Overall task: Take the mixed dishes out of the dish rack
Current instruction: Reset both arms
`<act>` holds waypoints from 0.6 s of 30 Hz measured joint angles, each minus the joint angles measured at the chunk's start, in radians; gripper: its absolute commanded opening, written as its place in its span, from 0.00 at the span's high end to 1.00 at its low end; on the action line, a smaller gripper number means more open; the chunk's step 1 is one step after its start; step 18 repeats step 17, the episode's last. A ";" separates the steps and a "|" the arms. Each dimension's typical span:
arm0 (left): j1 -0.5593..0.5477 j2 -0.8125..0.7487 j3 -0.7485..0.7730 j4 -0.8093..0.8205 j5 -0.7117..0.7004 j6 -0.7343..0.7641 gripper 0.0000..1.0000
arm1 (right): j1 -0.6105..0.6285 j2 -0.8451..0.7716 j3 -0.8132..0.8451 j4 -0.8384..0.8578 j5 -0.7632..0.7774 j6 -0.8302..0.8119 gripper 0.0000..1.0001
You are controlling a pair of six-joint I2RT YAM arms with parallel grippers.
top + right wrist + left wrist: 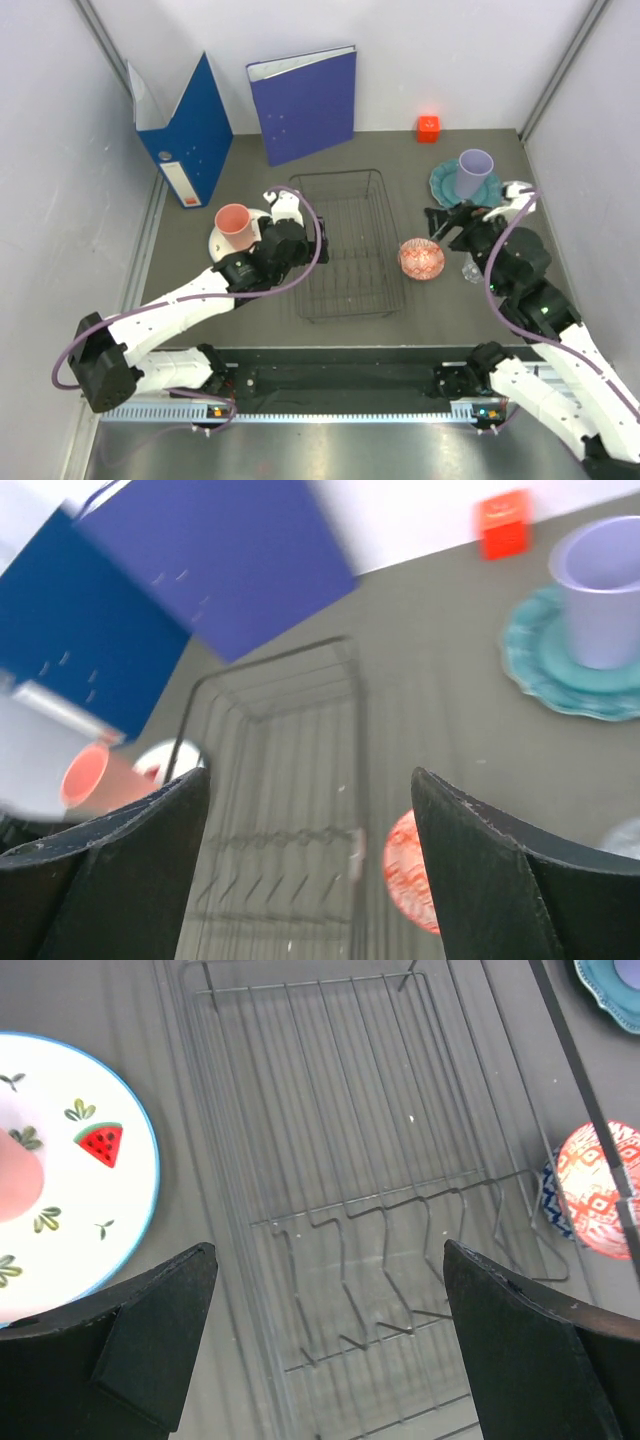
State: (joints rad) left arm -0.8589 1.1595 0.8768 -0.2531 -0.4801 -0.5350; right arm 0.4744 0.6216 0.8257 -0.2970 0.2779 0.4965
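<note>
**Rack emptied, every dish out on the table**

The two arms reach in from the near edge, one on each side of the dish rack [340, 250]. The left gripper [285, 212] hovers over the rack's left rim, and its wrist view shows the jaws spread wide with only bare wire below. The right gripper [455, 222] hangs to the right of the rack, near the teal plate. Its fingers also stand apart with nothing between them.

The rack sits mid-table, and no view shows anything on its grid floor or in its wire slots. Behind it, at the far edge, stand two blue binders [300, 105].

The white plate with red wedge marks [218, 248] lies flat just left of the rack. The teal scalloped plate [440, 185] lies far right, well apart from the rack. The small patterned bowl [421, 258] rests just beside the rack's right side.

The pink cup [233, 222] stands upright on the white plate and the lavender cup [475, 172] upright on the teal one. The clear glass tumbler [470, 268] sits right of the bowl, partly hidden by the right arm. A small red cube [428, 125] sits at the far edge, right of centre, apart from everything.

All six dishes are out, so I judge the unloading done. Only pulling the arms back appears to be left.
</note>
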 measured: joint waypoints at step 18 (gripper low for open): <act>0.000 0.092 0.108 -0.143 0.039 -0.111 0.01 | 0.659 0.286 0.079 0.118 0.534 -0.249 0.18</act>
